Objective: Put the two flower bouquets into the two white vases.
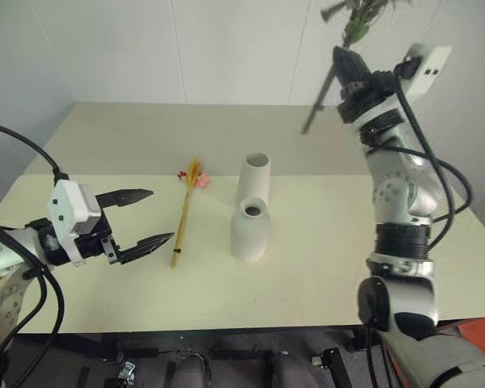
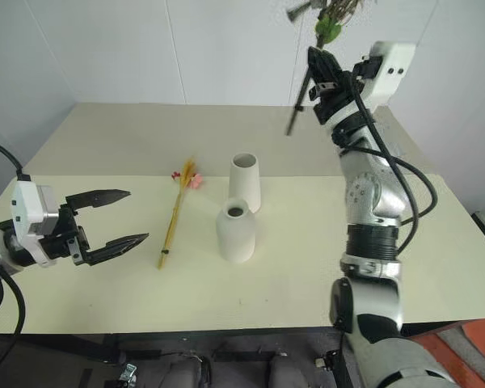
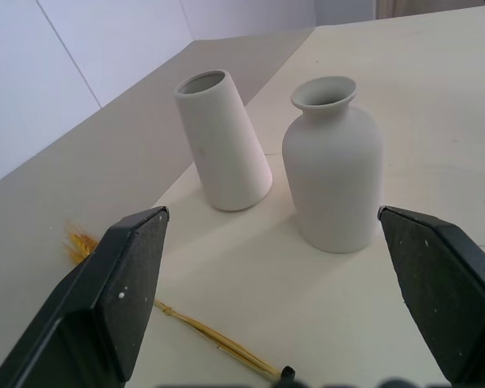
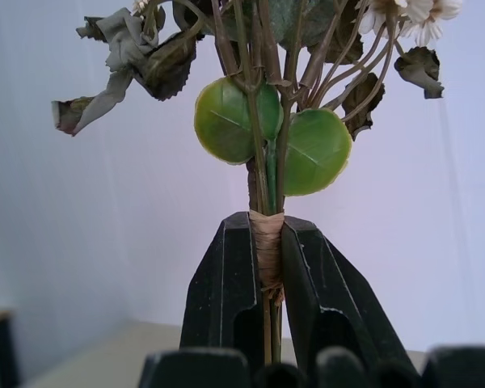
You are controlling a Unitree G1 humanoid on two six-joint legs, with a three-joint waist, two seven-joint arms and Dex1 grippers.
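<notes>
- The left gripper [image 1: 144, 217] hangs over the near part of the table [image 1: 323, 283], well to the left of the round narrow-necked vase [image 1: 250, 230], its two black fingers spread wide with nothing between them.
- Just past that gripper's fingertips, between it and the round vase, the slim wheat-like bunch [image 1: 184, 212] lies flat on the table, stem end nearer, red-pink blooms at the far end.
- The round vase stands upright; the taller cylinder vase [image 1: 255, 179] stands just behind it, so close that I cannot tell whether they touch. Both mouths are empty.
- Farther back, high above and to the right of the round vase, the right gripper [image 1: 347, 58] is clamped tight on the wrapped stem of the bushy bunch [image 4: 267, 137], blooms up; the dark stem [image 1: 319, 101] slants down below the fingers, towards the vases.
- Risks, as I judge them:
  - The long stem hangs at a slant, so its tip could strike a rim and tip a vase over; the two vases stand so close that one falling would likely take the other.
  - The bushy head is top-heavy and could swivel in the pinch.
  - The thick stem may jam in the narrow neck; the cylinder suits it better.
  - The flat wheat bunch offers little to grip; closing on it could scrape the table or push it aside.
</notes>
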